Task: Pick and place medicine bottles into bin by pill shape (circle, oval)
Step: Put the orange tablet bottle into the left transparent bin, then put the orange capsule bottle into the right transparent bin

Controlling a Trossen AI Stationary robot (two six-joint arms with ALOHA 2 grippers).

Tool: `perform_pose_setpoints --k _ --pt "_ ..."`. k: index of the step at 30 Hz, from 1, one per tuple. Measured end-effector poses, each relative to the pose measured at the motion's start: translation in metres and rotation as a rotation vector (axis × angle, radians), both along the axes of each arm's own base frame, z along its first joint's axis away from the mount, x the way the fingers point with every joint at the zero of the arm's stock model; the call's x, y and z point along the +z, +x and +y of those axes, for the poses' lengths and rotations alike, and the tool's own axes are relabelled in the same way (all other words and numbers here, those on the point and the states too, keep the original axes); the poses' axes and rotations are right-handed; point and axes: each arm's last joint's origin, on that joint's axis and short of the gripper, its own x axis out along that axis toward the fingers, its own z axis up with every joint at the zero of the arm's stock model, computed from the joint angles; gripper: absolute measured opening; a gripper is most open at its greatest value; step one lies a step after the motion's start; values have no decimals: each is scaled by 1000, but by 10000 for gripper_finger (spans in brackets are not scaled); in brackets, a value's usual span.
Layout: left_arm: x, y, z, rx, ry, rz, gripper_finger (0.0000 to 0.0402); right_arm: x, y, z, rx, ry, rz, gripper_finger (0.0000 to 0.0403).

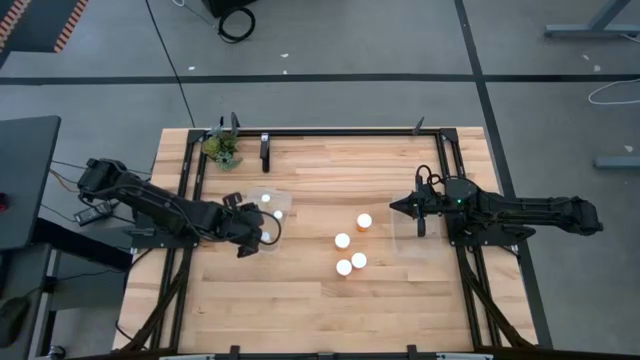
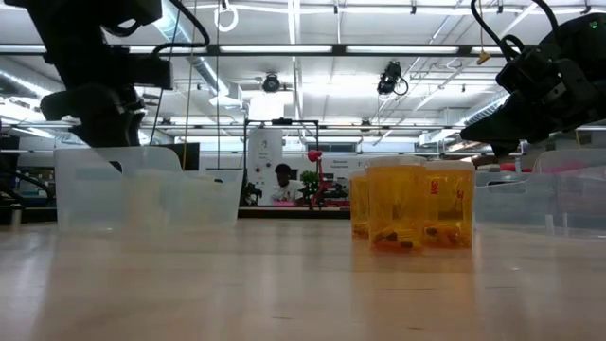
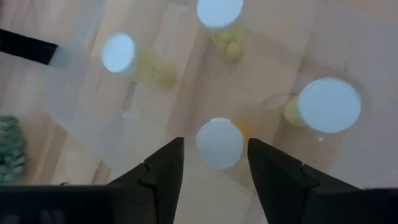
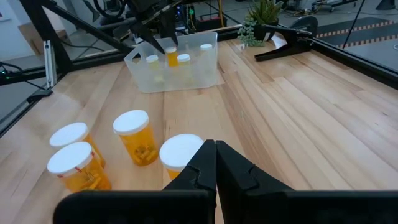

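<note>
My left gripper (image 3: 216,142) hangs open over the clear bin (image 1: 272,192) at the table's left, pointing steeply down. A white-capped orange bottle (image 3: 219,144) stands in the bin between its fingers, with a narrow gap on each side. Three more bottles (image 3: 328,104) stand in the same bin. Several bottles (image 1: 352,248) stand upright on the wood at the table's middle. My right gripper (image 4: 215,152) waits shut at the right, just short of that group and above a second clear bin (image 1: 415,238).
A green plant clump (image 1: 222,148) and a black clamp (image 1: 265,150) sit at the far edge. A black frame rail (image 1: 340,131) runs along the table's far side. Bare wood lies toward the near edge. A person shows in the room beyond.
</note>
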Motion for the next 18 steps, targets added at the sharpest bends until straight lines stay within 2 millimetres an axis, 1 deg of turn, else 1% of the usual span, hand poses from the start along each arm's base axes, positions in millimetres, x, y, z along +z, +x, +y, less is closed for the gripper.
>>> perform_pose_setpoints --k 4,7,10,14,18 --pt "13 4 -1 1 8 -9 197 0 0 0 0 0 0 10" --pt "25 8 -2 -28 16 -17 206 0 0 0 0 0 0 10" --pt "32 12 -4 -74 28 -25 210 0 0 0 0 0 0 10" --pt "40 8 -2 -122 41 -39 203 0 0 0 0 0 0 10" --pt "54 -3 1 -138 33 -104 187 0 0 0 0 0 0 10"
